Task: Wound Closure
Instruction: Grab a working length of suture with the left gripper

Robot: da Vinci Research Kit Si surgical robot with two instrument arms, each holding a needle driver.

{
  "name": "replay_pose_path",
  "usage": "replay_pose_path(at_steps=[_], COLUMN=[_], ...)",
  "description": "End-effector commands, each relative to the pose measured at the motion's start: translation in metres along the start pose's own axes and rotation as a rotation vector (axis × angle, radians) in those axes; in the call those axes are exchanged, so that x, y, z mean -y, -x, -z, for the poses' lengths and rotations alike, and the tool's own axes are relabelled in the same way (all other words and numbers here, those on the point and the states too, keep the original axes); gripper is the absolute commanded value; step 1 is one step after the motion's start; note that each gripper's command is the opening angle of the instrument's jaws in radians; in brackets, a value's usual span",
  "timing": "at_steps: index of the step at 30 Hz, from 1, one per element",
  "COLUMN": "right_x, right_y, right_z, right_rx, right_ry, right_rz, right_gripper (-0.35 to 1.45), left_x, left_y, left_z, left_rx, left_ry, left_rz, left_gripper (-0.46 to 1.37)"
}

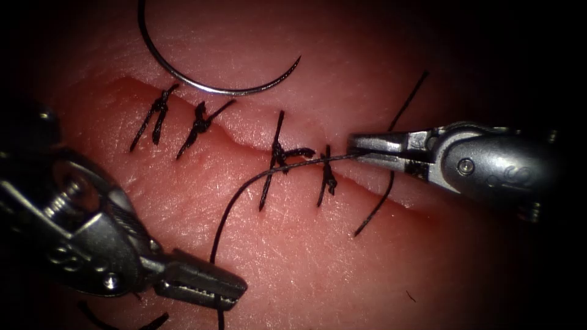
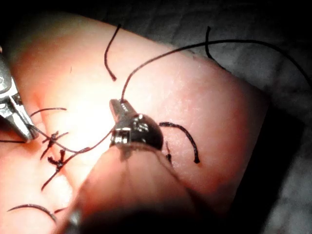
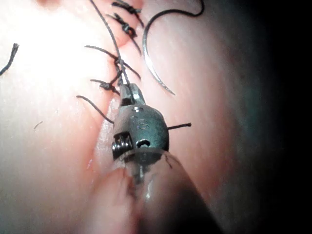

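The pink, glistening pork tissue (image 1: 318, 256) lies under bright light, dark at the edges, its cut (image 1: 244, 137) crossed by four black knotted stitches (image 1: 278, 153). The left steel needle driver (image 1: 235, 287) clamps the black thread (image 1: 232, 208) below the cut. Above it, free on the tissue, lies the curved steel needle (image 1: 208, 85). The right steel needle driver (image 1: 354, 146) grips the same thread just beside the rightmost stitch, a loose thread end (image 1: 391, 146) crossing behind it.
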Motion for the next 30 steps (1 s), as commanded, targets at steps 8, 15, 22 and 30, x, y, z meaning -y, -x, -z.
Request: replay_pose_path(at_steps=[8, 15, 22, 30], right_x=[0.0008, 0.0015, 0.0016, 0.001], right_y=[-0.0021, -0.0038, -0.0058, -0.0066], right_z=[0.0009, 0.0017, 0.0026, 0.003], right_rx=[-0.001, 0.002, 0.004, 0.003], right_ry=[-0.007, -0.013, -0.018, -0.02], right_rz=[-0.106, -0.158, -0.196, -0.211], right_gripper=[-0.35, -0.35, -0.35, 0.32], left_x=[0.0007, 0.0018, 0.0035, 0.0043], left_y=[0.0006, 0.0007, 0.0012, 0.0016], left_z=[0.0019, 0.0022, 0.0029, 0.0044], left_rx=[0.035, 0.051, 0.071, 0.081], left_ry=[-0.031, -0.059, -0.109, -0.148], left_rz=[-0.01, -0.016, -0.022, -0.022], left_gripper=[-0.35, -0.35, -0.35, -0.35])
